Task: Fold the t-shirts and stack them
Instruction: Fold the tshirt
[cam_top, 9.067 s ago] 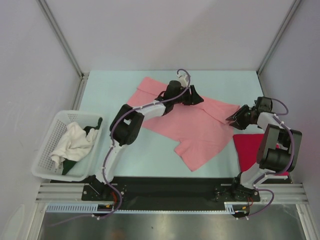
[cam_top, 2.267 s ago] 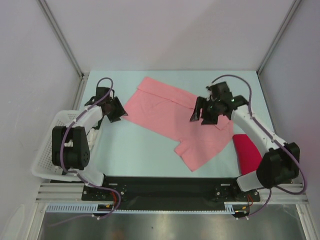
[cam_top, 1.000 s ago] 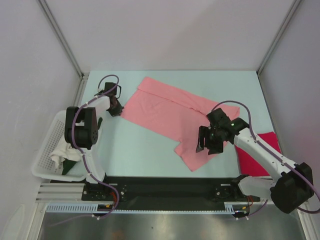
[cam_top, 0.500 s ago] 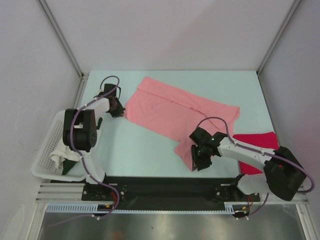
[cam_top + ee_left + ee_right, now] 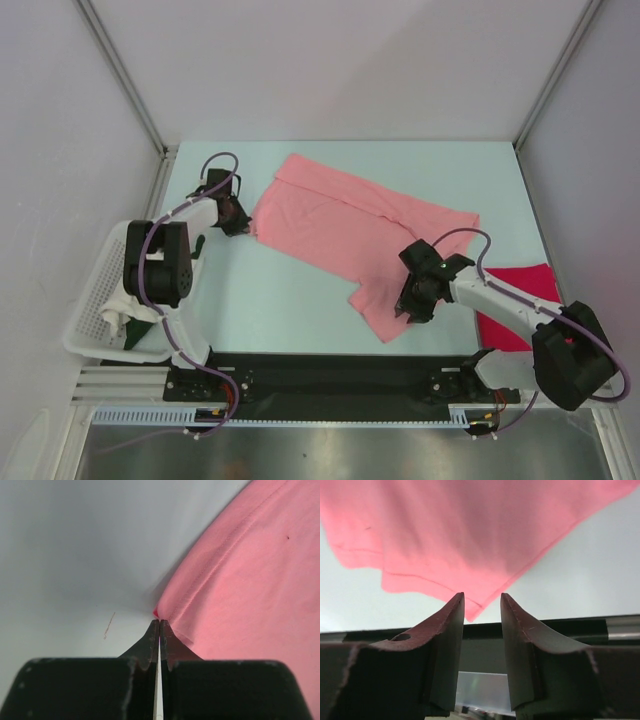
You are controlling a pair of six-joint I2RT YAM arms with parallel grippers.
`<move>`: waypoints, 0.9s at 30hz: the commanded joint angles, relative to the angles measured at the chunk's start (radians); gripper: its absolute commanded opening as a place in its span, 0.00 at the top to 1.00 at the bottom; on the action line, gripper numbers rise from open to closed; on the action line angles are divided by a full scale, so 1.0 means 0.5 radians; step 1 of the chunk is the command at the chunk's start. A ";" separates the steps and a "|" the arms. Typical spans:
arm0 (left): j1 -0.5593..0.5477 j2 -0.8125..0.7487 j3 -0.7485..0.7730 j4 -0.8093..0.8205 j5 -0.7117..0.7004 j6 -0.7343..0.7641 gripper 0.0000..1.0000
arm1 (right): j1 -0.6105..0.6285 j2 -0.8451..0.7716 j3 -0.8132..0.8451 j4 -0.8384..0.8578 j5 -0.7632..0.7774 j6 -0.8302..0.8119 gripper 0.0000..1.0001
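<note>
The salmon-pink t-shirt (image 5: 340,230) lies spread across the middle of the desk (image 5: 270,300). The left tool (image 5: 159,623) is closed tight, pinching the shirt's left hem corner. The right tool (image 5: 481,600) stands part open, straddling the near corner without gripping it. The magenta-red t-shirt (image 5: 515,310) lies by the desk's right edge. Bare desk fronts the near hem.

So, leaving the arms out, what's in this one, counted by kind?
T-shirts on the table: 2 (salmon-pink t-shirt, magenta-red t-shirt)
Baskets: 1 (white basket)
Cloths in the basket: 2 (white cloth, dark green cloth)
Total: 5
</note>
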 commanded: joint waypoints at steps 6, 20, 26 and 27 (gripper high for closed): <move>-0.013 -0.115 0.004 0.035 0.007 0.017 1.00 | 0.165 0.115 0.095 -0.390 0.274 0.672 0.58; -0.013 -0.125 -0.036 0.081 0.022 -0.023 1.00 | 0.208 0.323 0.154 -0.280 0.378 1.016 0.58; -0.013 -0.131 -0.036 0.091 0.025 -0.017 1.00 | 0.211 0.403 0.062 -0.209 0.320 1.102 0.65; -0.013 -0.128 -0.033 0.091 0.025 -0.017 1.00 | 0.214 0.391 0.040 -0.221 0.296 1.126 0.67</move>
